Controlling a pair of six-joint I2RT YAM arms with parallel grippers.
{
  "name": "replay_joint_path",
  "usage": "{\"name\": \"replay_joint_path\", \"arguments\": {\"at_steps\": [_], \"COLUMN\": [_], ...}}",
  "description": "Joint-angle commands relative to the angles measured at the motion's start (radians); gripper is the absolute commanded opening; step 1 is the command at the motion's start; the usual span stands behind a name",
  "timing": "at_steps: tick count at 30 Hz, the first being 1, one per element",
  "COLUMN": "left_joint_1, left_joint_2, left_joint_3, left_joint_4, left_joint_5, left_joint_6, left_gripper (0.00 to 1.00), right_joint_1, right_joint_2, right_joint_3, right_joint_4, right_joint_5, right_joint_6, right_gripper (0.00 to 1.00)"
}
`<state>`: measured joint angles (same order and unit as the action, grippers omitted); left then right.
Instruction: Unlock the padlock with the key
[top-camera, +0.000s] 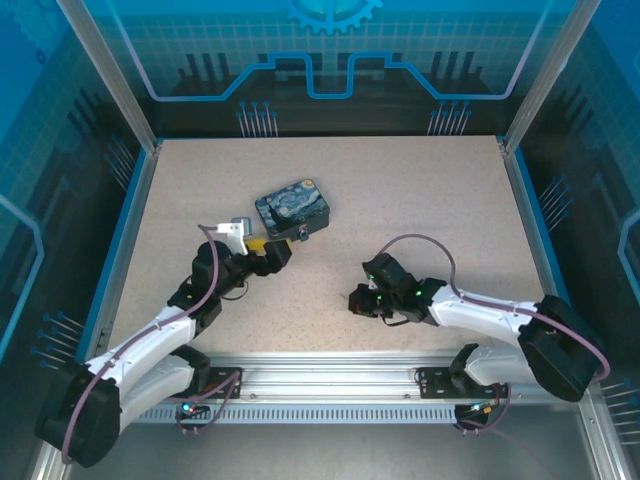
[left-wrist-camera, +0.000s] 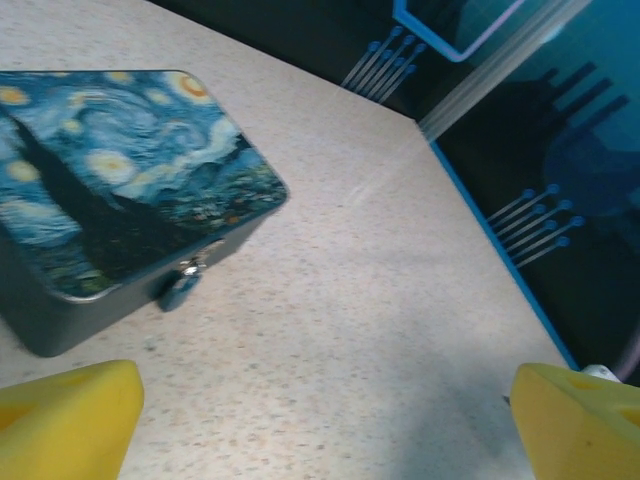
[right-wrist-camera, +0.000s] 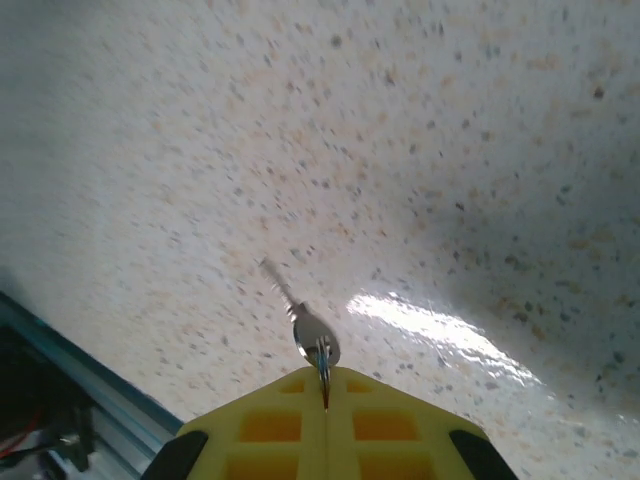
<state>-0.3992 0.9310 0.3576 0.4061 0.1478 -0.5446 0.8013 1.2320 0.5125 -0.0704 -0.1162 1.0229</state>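
The tiny padlock (left-wrist-camera: 180, 288), with a dark bluish body and a silvery shackle, hangs on the front clasp of the starry-night tin (left-wrist-camera: 110, 180). From above, the padlock (top-camera: 303, 234) sits at the middle of the tin's near side. My left gripper (left-wrist-camera: 320, 430) is open, its yellow fingers (left-wrist-camera: 65, 425) spread wide just short of the tin, with nothing between them. From above, the left gripper (top-camera: 272, 252) is near the tin's front left. My right gripper (right-wrist-camera: 325, 385) is shut on the small silvery key (right-wrist-camera: 312, 338), whose blade points out over the tabletop. The right gripper (top-camera: 358, 300) hovers low, right of the tin.
The painted tin (top-camera: 293, 208) lies mid-table, left of centre. A small grey-white camera mount sits on the left wrist. Blue side walls and aluminium posts ring the speckled tabletop (top-camera: 420, 200). A metal rail (top-camera: 330, 375) runs along the near edge.
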Motion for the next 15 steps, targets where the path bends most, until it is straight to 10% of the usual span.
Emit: {"name": "replay_joint_path", "arguments": {"at_steps": [1, 10, 15], "left_joint_1": [-0.04, -0.189, -0.196], "left_joint_2": [0.017, 0.119, 0.17], "left_joint_3": [0.043, 0.126, 0.17], "left_joint_4": [0.126, 0.202, 0.19], "left_joint_5": [0.095, 0.075, 0.062], "left_joint_6": [-0.059, -0.077, -0.338], "left_gripper": [0.92, 0.85, 0.85], "right_joint_1": [-0.024, -0.037, -0.061], "right_joint_2": [-0.076, -0.239, -0.29], "right_joint_3": [-0.051, -0.044, -0.049], "right_joint_4": [0.235, 0.306, 0.349], "right_joint_5": [0.018, 0.086, 0.062], "right_joint_6": [0.098, 0.11, 0.039], "right_gripper": [0.0, 0.0, 0.0]}}
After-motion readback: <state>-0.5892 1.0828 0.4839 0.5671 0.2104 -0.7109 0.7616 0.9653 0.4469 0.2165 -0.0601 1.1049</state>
